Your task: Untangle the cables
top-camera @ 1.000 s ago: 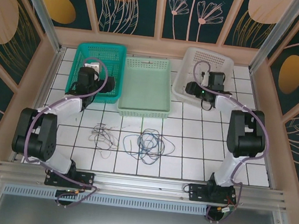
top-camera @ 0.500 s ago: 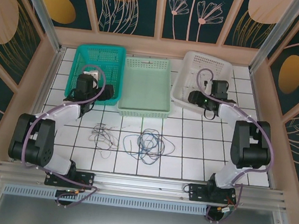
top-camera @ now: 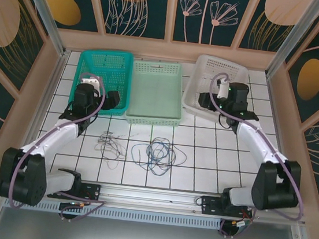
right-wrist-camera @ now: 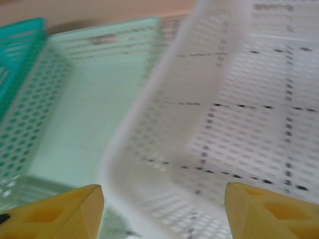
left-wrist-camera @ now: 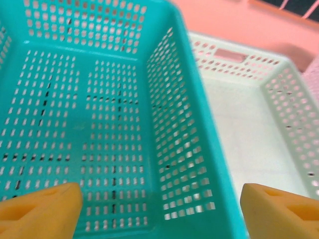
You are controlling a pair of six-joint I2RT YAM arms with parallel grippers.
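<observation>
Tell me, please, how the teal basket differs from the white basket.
The teal basket sits at the row's left end, the white basket at its right. The teal basket lies nearly straight; the white basket is turned askew. Both are perforated.

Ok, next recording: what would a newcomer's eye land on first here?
Three perforated baskets line the far side of the tiled table: a teal basket on the left, a pale green basket in the middle, a white basket on the right. Nearer the arms, the cables lie in loose tangles. The left fingers hang spread over the teal basket, the right fingers over the white one's rim, both holding nothing.
</observation>
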